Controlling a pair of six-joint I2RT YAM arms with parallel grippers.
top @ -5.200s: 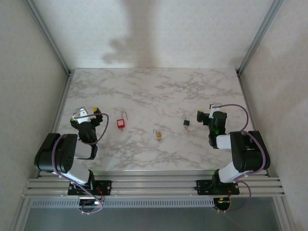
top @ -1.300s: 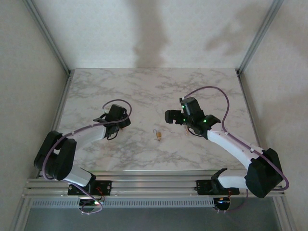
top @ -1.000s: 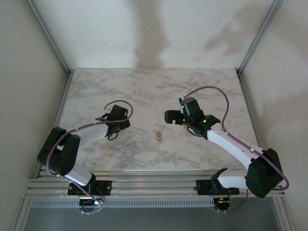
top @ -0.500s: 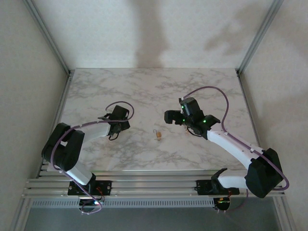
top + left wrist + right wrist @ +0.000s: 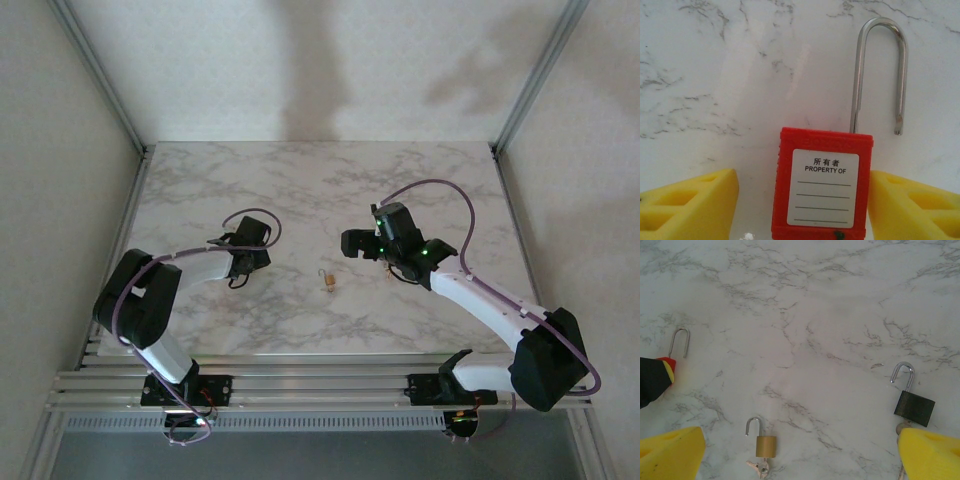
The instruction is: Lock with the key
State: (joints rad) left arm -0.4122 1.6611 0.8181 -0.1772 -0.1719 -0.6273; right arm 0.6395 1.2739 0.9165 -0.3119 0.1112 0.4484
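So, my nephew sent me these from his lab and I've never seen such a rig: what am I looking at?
Two robot arms are bolted at the near edge of a marble table. The wide picture comes from a camera above and behind them. The close-ups come from a camera on each wrist, and the yellow wedges are that claw's own fingers. Three padlocks lie on the table, shackles open: a red padlock, a brass padlock with a key at its base, and a black padlock. The left claw straddles the red padlock, a finger on each side, not yet clamped. The right claw hangs wide open, its camera looking at the other two. Nothing is held.
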